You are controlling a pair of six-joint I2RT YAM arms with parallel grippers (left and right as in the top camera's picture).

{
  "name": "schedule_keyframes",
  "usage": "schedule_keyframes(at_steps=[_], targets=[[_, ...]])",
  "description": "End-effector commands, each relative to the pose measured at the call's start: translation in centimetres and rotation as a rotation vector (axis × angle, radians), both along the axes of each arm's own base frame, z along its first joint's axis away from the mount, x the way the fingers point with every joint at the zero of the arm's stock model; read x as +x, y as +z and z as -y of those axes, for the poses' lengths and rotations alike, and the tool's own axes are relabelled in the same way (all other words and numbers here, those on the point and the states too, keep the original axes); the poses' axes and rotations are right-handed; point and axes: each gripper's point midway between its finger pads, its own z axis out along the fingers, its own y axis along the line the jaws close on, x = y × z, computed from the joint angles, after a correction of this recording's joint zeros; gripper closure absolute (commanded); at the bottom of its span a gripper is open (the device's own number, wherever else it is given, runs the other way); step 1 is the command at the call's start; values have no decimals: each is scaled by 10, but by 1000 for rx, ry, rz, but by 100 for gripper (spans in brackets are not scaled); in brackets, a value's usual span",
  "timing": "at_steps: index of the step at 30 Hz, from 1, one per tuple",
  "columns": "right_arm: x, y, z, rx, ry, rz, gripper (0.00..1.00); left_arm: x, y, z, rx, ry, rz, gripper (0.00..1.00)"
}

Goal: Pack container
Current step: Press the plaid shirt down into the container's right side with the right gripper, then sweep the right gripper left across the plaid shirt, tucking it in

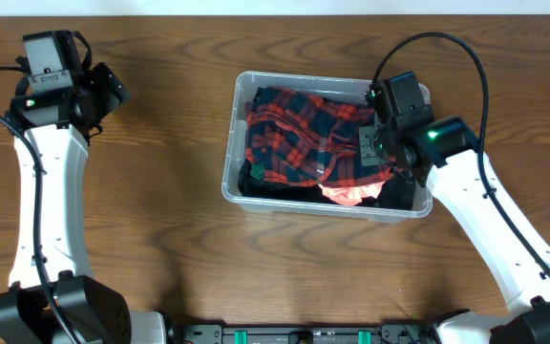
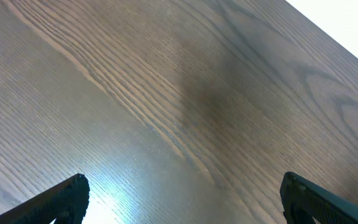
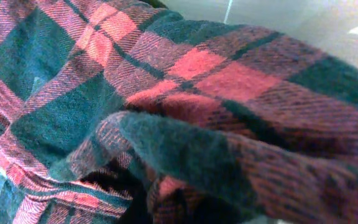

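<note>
The clear plastic container (image 1: 229, 164) stands right of the table's centre, filled with clothes. A red and dark green plaid shirt (image 1: 299, 139) lies on top, over dark cloth (image 1: 280, 189) and a bit of orange-pink fabric (image 1: 348, 195). My right gripper (image 1: 369, 149) is down inside the container's right end, shut on a bunched fold of the plaid shirt (image 3: 185, 93), which hides its fingers in the right wrist view. My left gripper (image 2: 182, 190) hovers open over bare wood at the far left (image 1: 108, 91), with nothing between its fingers (image 2: 73, 194).
The container's pale wall (image 3: 303, 25) shows beyond the shirt in the right wrist view. Wooden tabletop (image 1: 160, 239) surrounds the container. The table's far edge (image 2: 347, 37) runs past the left gripper.
</note>
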Motion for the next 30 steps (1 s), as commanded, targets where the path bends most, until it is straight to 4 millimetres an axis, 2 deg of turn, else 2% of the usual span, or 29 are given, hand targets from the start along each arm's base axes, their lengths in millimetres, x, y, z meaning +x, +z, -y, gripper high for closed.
schedule_keyframes(at_steps=[1, 9, 10, 11, 13, 16, 20, 22, 25, 27, 30], targets=[[5, 2, 14, -66, -53, 26, 99, 0, 3, -4, 14, 12, 3, 2], [7, 0, 16, -84, -60, 26, 99, 0, 3, -4, 14, 12, 3, 2], [7, -1, 16, -85, -59, 22, 96, 0, 3, -4, 14, 12, 3, 2], [7, -2, 16, -86, -59, 20, 85, 0, 3, -4, 14, 12, 3, 2], [7, -4, 16, -89, -59, 13, 56, 0, 3, -4, 14, 12, 3, 2], [7, -5, 16, -90, -59, 10, 24, 0, 3, -4, 14, 12, 3, 2], [7, -5, 16, -96, -48, 11, 5, 0, 3, -4, 14, 12, 3, 2], [9, -4, 19, -127, -19, 22, 1, 0, 3, -4, 14, 12, 3, 2], [16, 7, 29, -183, -44, 70, 1, 0, 3, -4, 14, 12, 3, 2], [20, 19, 27, -173, -38, 106, 1, 0, 3, -4, 14, 12, 3, 2], [27, 41, 13, -106, 6, 167, 1, 0, 3, -4, 14, 12, 3, 2]])
